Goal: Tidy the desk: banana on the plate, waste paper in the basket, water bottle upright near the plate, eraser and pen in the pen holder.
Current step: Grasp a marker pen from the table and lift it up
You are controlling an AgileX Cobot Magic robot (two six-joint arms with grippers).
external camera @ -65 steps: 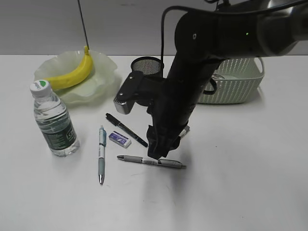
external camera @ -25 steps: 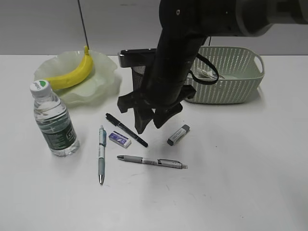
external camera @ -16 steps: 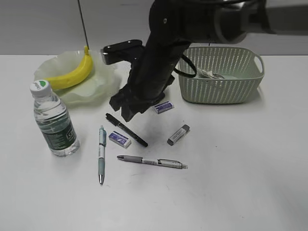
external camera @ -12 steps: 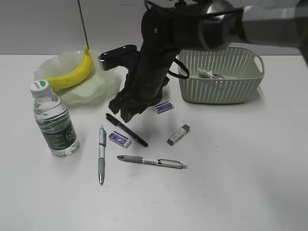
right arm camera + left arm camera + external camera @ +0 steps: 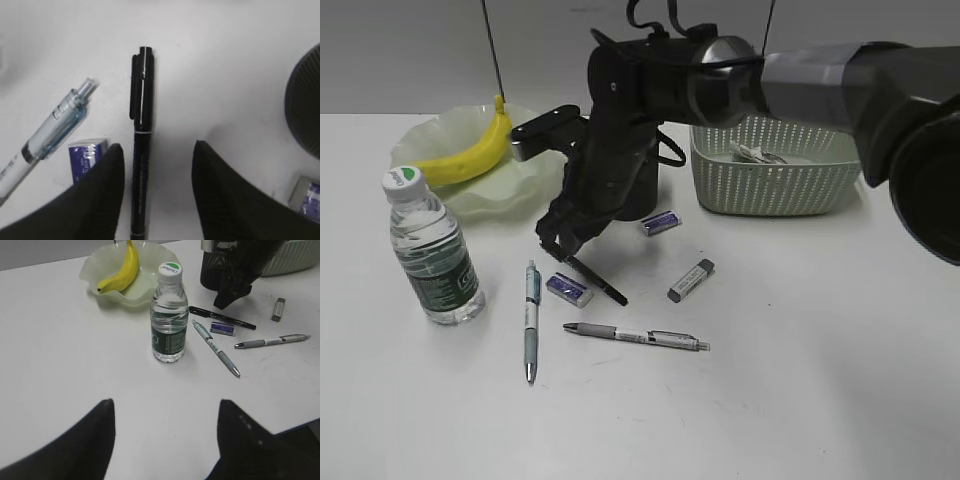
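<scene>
The banana [image 5: 470,153] lies on the pale green plate [image 5: 525,178]. The water bottle [image 5: 430,250] stands upright on the desk [image 5: 820,350] in front of the plate. My right gripper [image 5: 560,245] is open and low over the cap end of a black pen [image 5: 141,145]. The pen lies between the jaws, close to the left finger [image 5: 107,190]. A purple eraser [image 5: 567,289], a second purple eraser [image 5: 661,222] and a grey eraser [image 5: 690,280] lie nearby. The pen holder [image 5: 642,192] is half hidden behind the arm. My left gripper [image 5: 165,410] is open and empty over bare desk.
A clear blue pen [image 5: 531,320] and a grey pen [image 5: 635,337] lie on the desk in front of the erasers. The sage-green basket [image 5: 780,175] stands at the back right with waste paper [image 5: 750,152] in it.
My right arm has swung left from the grey pen and grey eraser, past the pen holder, and come down over the black pen. The objects on the desk have not moved.
</scene>
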